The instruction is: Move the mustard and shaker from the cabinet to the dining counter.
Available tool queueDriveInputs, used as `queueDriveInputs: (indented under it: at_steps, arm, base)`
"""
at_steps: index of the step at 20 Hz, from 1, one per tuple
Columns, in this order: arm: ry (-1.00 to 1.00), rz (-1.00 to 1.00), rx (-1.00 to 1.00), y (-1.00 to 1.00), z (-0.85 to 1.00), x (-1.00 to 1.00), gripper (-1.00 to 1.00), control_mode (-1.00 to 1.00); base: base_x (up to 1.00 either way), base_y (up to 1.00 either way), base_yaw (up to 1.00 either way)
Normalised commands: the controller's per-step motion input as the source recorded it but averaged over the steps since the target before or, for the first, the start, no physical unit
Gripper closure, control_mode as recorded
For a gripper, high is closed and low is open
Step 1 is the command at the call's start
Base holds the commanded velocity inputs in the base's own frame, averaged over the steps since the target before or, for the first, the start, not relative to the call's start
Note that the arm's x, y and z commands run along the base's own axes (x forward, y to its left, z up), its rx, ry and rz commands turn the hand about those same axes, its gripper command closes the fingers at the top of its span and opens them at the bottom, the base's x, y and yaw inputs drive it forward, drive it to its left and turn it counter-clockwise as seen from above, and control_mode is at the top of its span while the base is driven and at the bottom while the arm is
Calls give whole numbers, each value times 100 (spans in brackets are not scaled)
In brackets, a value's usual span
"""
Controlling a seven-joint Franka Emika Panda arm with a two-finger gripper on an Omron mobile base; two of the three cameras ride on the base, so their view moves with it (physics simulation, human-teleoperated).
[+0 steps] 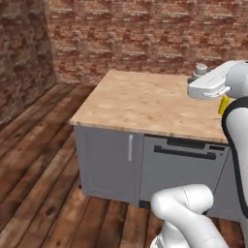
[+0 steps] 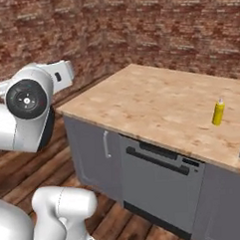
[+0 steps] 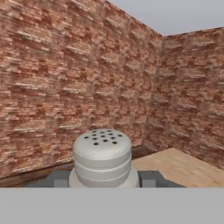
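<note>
Grey shaker point(image 3: 102, 158) sits gripped in the end effector point(image 3: 103, 179), not yet over the worktop point(image 1: 140, 104).
Left view: shaker held short of the worktop, away from the mustard point(image 1: 224, 104). Right view: mustard already standing. Hand view: fingers half-closed on shaker; bring it over the worktop, then lower it, release only on wood.

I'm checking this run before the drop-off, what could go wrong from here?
The shaker sits between the gripper fingers, not yet over the dining counter; released from up there, it may tip or roll. The mustard stands on the counter, so a careless descent could knock it over.
</note>
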Motion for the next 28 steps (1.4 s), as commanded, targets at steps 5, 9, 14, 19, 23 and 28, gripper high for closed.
queueDriveInputs:
  at_steps: [5,9,14,19,23,28]
  arm:
    - [0,0,0,0,0,0,100,100]
    - [0,0,0,0,0,0,100,100]
    - [0,0,0,0,0,0,100,100]
    - [0,0,0,0,0,0,100,100]
    - [0,0,0,0,0,0,100,100]
    - [0,0,0,0,0,0,100,100]
  base:
    - [98,40,-41]
    - [74,62,-25]
    - [40,42,-26]
    - [48,9,-40]
    - [62,13,-39]
    - [55,41,-20]
